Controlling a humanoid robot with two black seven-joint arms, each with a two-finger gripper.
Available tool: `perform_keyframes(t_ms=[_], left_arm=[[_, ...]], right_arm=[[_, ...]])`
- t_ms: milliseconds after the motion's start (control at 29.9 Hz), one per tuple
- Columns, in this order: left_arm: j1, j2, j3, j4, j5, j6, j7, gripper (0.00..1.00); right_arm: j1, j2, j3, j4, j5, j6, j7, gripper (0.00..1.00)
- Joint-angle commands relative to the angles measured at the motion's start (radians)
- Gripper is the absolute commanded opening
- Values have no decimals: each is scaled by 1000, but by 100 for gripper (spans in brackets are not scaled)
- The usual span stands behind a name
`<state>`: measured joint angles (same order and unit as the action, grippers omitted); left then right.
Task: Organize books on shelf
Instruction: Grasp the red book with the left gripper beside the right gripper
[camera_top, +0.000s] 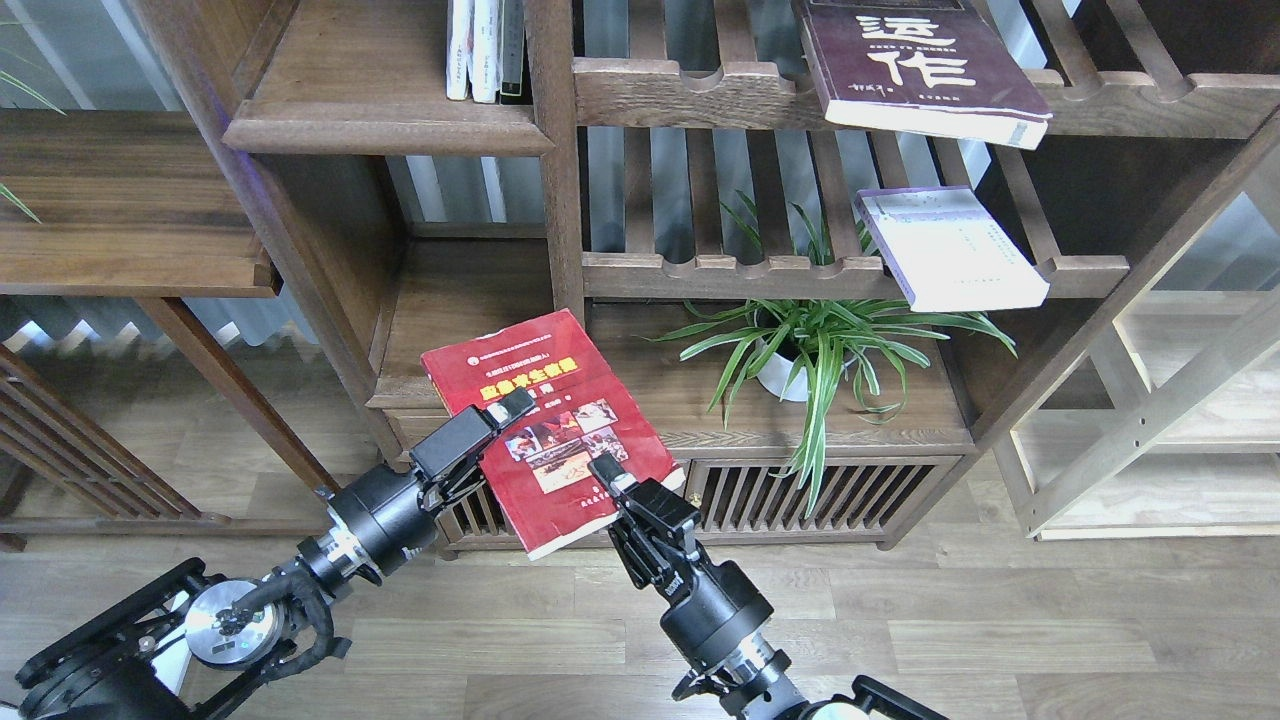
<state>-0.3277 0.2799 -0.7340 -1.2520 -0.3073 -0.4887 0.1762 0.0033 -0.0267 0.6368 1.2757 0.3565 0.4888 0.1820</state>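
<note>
Paperback, the red book (545, 425), hangs in mid-air before the cabinet, clamped at its five-o'clock edge by the right gripper (608, 478). It looks light but floppy, so grip near the spine. Its long axis runs eleven to five. The left gripper (500, 410) touches its nine-o'clock edge; I cannot tell its opening.

Bright red cover on the red book (545, 425), with a yellow title band, small white print and a block of photos in mixed reds and browns; cream page edges. Deep maroon on the maroon book (915, 60) at 1 o'clock, with big white Chinese characters. Pale white with a lavender spine on the pale book (950, 250) at 3 o'clock. Dark brown wood grain on the shelf (380, 110). Striped green leaves and a white pot on the plant (810, 345). Black on both end effectors, left (505, 408) and right (605, 472).
</note>
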Motion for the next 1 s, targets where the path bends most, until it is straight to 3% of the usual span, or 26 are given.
perform_keyframes(t_ms=[0, 568, 635, 802, 970], left_arm=[[-1, -1, 5, -3, 4, 0, 0, 97], [-5, 7, 22, -12, 16, 0, 0, 96], [-5, 7, 21, -12, 16, 0, 0, 93], [-8, 10, 15, -9, 22, 0, 0, 72], [-21, 16, 7, 25, 97, 0, 0, 69]], right_arm=[[3, 2, 4, -15, -1, 0, -1, 3], [9, 14, 27, -35, 2, 0, 1, 3], [9, 16, 24, -35, 2, 0, 1, 3], [9, 16, 23, -33, 1, 0, 1, 3], [9, 24, 21, -29, 1, 0, 1, 3]])
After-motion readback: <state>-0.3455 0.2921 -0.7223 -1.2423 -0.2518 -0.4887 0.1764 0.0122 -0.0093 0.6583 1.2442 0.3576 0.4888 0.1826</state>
